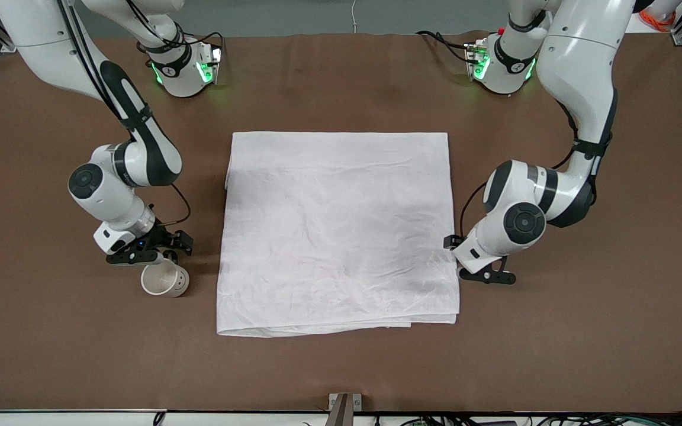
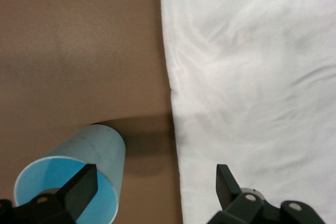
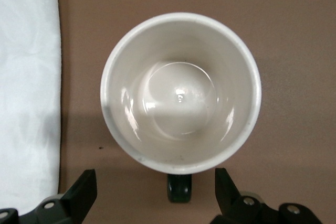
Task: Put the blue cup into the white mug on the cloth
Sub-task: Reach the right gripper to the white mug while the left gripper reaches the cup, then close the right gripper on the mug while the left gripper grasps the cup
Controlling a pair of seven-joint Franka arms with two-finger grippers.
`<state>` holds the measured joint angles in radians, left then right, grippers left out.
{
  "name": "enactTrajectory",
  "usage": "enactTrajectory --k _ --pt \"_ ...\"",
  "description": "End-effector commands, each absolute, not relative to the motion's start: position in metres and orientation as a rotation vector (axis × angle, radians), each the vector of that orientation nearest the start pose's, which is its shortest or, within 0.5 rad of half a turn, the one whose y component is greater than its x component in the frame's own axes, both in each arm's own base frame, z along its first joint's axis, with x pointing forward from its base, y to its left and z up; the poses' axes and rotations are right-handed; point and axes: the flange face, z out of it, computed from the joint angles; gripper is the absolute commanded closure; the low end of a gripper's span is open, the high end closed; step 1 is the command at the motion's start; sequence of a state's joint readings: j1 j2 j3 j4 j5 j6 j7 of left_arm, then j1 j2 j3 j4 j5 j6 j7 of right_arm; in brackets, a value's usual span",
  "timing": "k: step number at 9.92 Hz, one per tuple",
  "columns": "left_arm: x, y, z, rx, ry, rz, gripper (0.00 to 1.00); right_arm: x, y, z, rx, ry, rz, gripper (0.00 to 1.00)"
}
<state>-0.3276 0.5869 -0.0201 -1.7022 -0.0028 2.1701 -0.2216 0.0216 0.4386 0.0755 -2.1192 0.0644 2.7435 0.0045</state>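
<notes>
With both jaws wide open and empty, lower the right gripper (image 1: 160, 255) over the handle side of the mug (image 1: 165, 279) on the tabletop beside the cloth (image 1: 338, 231); the left gripper (image 2: 152, 182) hovers beside the cup (image 2: 71, 179).

The front camera is looking down from high across the counter (image 1: 341, 367), facing both robot bases. The left wrist camera is looking straight down, close above the blue cup (image 2: 79, 174) and the cloth (image 2: 252, 77) edge. The right wrist camera is hanging close over the white mug (image 3: 181, 93). All three views are sharing the cloth.
</notes>
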Motion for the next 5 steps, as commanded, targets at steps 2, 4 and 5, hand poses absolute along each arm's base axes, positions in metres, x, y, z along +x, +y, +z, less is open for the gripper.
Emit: enactTrajectory --k 2,4,5 --pt "0.610 -0.221 0.249 -3.100 0.153 0.184 0.01 0.610 0.051 0.228 -3.063 -0.038 -0.222 0.01" --pt "0.610 -0.216 0.253 -3.100 0.144 0.189 0.01 0.612 0.051 0.229 -3.078 -0.072 -0.218 0.02" --pt "0.610 -0.213 0.257 -3.100 0.141 0.186 0.01 0.612 0.050 0.228 -3.089 -0.096 -0.220 0.04"
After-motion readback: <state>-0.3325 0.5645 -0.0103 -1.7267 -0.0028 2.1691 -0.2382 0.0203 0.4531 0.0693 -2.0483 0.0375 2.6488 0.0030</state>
